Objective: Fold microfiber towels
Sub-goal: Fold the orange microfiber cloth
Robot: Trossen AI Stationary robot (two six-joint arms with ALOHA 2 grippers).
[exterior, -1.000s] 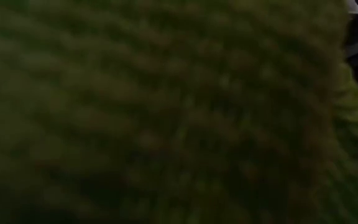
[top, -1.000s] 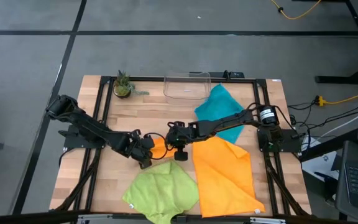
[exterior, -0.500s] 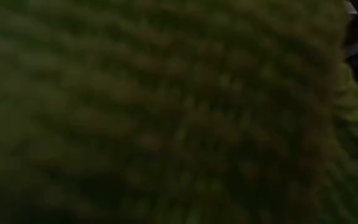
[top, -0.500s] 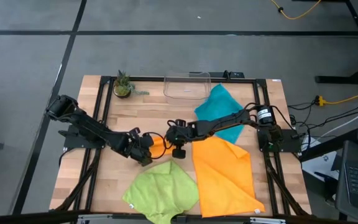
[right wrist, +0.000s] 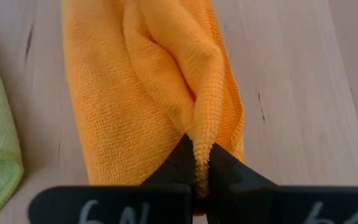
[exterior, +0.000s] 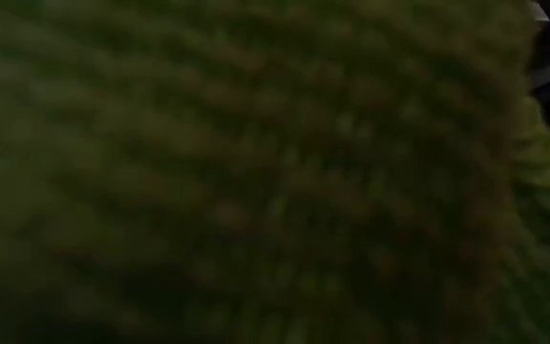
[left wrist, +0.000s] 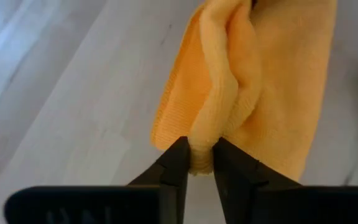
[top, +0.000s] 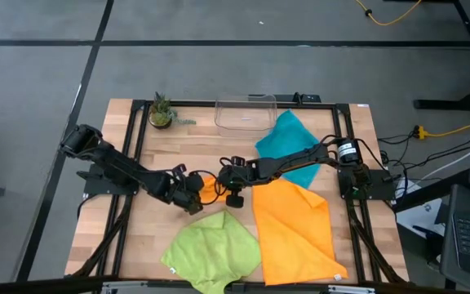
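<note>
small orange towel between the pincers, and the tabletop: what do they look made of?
Small orange towel: soft knit microfiber by the look, matte, with a fine looped pile and ribbed hem; it bunches into a ridge where the right pincer and left pincer pinch it.
Tabletop: pale wood, likely butcher-block planks; grain lines and small dark knots, low sheen.

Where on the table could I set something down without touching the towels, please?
Bare wood lies left of the lime green towel, and between the plant and the clear bin. The middle is crowded: both grippers pinch the small orange towel, with the large orange towel and teal towel filling the right.
</note>
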